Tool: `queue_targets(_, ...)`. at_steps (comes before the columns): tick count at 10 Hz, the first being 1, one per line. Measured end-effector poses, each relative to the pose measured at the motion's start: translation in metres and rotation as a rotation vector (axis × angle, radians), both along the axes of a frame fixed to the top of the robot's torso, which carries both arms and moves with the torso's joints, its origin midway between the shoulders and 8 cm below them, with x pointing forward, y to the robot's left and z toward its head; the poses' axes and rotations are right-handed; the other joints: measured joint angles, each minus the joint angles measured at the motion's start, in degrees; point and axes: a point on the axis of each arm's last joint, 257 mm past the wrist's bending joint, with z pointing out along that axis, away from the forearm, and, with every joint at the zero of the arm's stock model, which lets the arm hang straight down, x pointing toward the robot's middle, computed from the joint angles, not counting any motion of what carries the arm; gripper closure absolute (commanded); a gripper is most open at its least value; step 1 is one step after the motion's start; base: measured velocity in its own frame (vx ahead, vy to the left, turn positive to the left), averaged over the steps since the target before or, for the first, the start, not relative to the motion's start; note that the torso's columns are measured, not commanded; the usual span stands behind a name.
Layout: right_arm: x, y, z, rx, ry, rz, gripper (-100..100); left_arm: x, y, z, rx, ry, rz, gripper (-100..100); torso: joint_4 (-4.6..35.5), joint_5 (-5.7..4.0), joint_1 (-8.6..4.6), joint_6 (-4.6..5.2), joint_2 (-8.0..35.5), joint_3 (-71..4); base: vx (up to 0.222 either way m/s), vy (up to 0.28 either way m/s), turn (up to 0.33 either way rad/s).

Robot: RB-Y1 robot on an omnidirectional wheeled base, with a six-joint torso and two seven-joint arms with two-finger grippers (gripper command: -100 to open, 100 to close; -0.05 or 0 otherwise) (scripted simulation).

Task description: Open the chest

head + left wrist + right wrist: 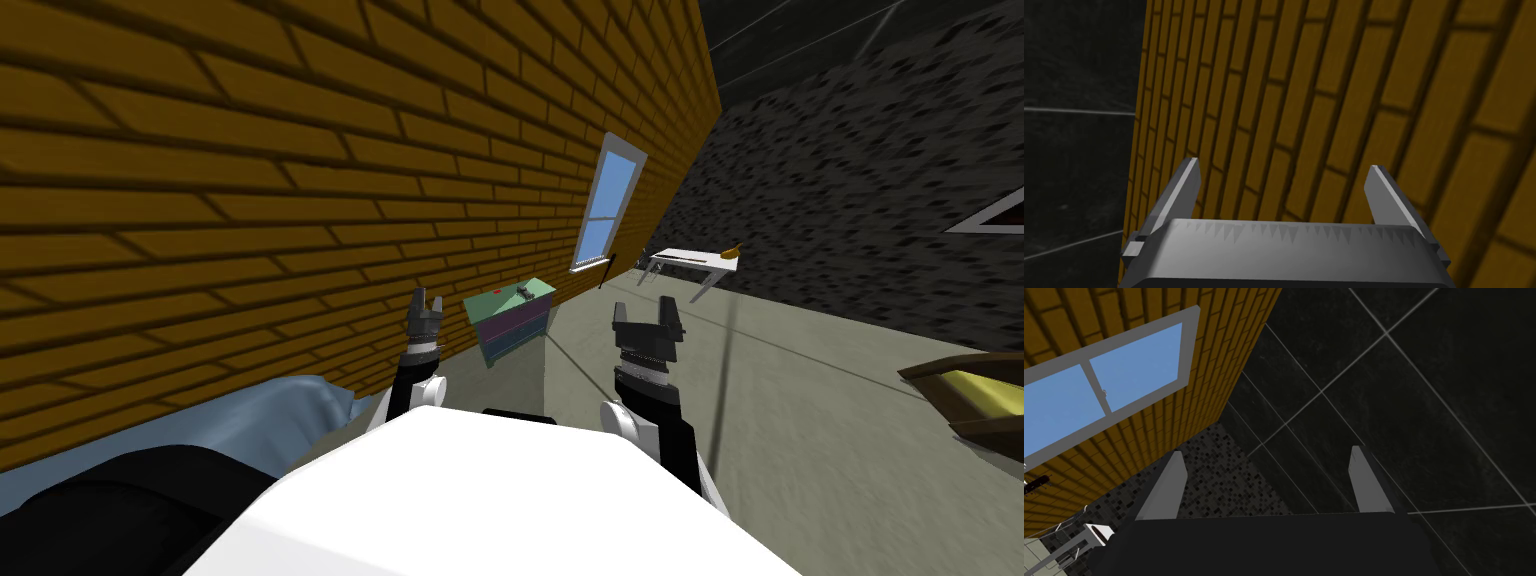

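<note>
Opening seems unstarted: the chest [510,322] looks shut, with left gripper [425,298] and right gripper [646,314], both spread wide and empty, well short of it.

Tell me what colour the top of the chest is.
The chest has a pale green top, clearest in the head view.

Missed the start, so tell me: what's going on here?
Nothing is being handled yet. The robot faces the chest, which stands ahead against the brick wall, apart from both arms. The left gripper and right gripper are raised, open and empty.
</note>
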Motion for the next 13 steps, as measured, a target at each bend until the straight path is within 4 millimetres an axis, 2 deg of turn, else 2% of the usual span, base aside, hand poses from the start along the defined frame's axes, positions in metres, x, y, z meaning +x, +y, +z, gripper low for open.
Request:
queue_targets(2,0.0000,0.0000,0.0000,0.000,0.000,0.000,0,0.0000,0.0000,0.0000,0.000,0.000,0.000,0,6.00,0.00,0.00,0.00,5.97,-12.00,0.000,0.000,0.000)
queue_targets(9,-0.0001,0.0000,0.0002,0.000,0.000,0.000,0,-0.0001,0.0000,0.0002,0.000,0.000,0.000,0,35.37,0.00,0.00,0.00,35.39,-70.73,0.000,0.000,0.000)
queue_targets(10,-0.0001,0.0000,0.0002,0.000,0.000,0.000,0,-0.0001,0.0000,0.0002,0.000,0.000,0.000,-100,39.60,0.00,0.00,0.00,39.62,-79.19,0.030,-0.012,0.015)
queue_targets(11,0.0000,0.0000,-0.0001,0.000,0.000,0.000,0,0.0013,-0.0016,-0.0021,0.019,0.007,-0.010,-100,41.47,0.00,-0.02,0.00,41.48,-83.17,0.046,-0.032,0.026)
queue_targets(13,0.0000,0.0000,-0.0002,0.000,0.000,0.000,0,0.0042,-0.0052,-0.0094,0.065,0.025,-0.037,-100,42.18,-0.02,-0.07,0.00,42.08,-84.60,0.083,-0.045,0.029)
